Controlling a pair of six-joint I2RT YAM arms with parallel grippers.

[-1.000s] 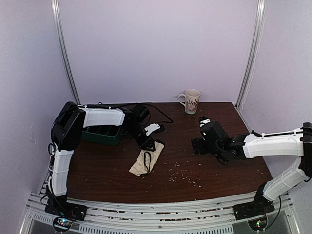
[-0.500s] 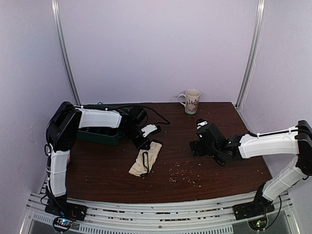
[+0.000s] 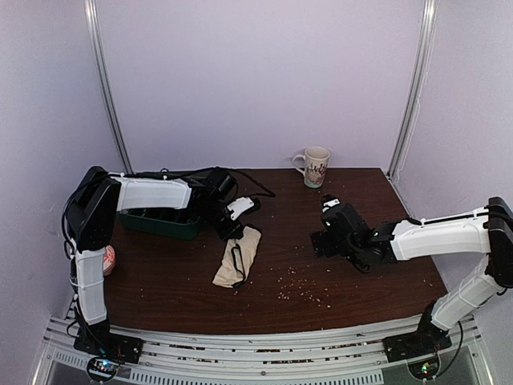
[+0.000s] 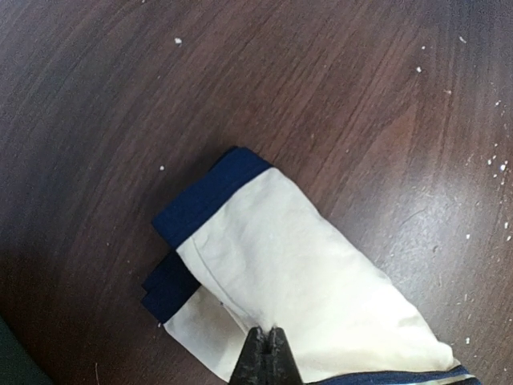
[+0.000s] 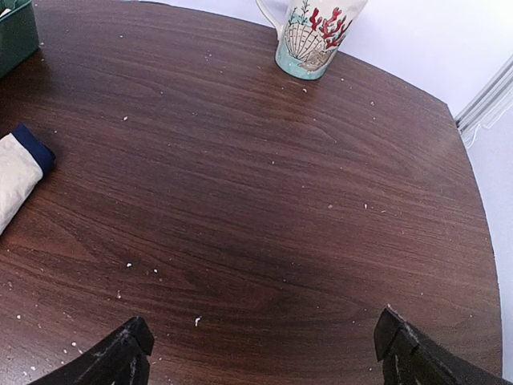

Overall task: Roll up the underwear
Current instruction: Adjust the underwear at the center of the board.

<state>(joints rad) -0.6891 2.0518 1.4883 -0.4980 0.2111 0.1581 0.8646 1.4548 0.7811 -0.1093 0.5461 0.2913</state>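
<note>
The underwear (image 3: 238, 258) is a cream garment with navy trim, folded into a long strip lying left of the table's centre. The left wrist view shows its navy band (image 4: 204, 204) at the far end and cream cloth (image 4: 304, 273) below. My left gripper (image 3: 233, 233) sits at the strip's far end, jaws shut, with a small pucker of cream cloth pinched at the tips (image 4: 270, 330). My right gripper (image 3: 318, 241) hovers right of centre, open and empty (image 5: 264, 353). Its view catches only the underwear's end (image 5: 18, 172) at the left edge.
A seashell-print mug (image 3: 315, 167) stands at the back edge, right of centre. A dark green bin (image 3: 164, 220) sits at the back left under the left arm. Pale crumbs (image 3: 296, 282) are scattered to the right of the underwear. A small red and white object (image 3: 108, 261) lies on the table near its left edge.
The left gripper has closed on the underwear's far end and the arm has drawn back to the left. The right arm has barely moved.
</note>
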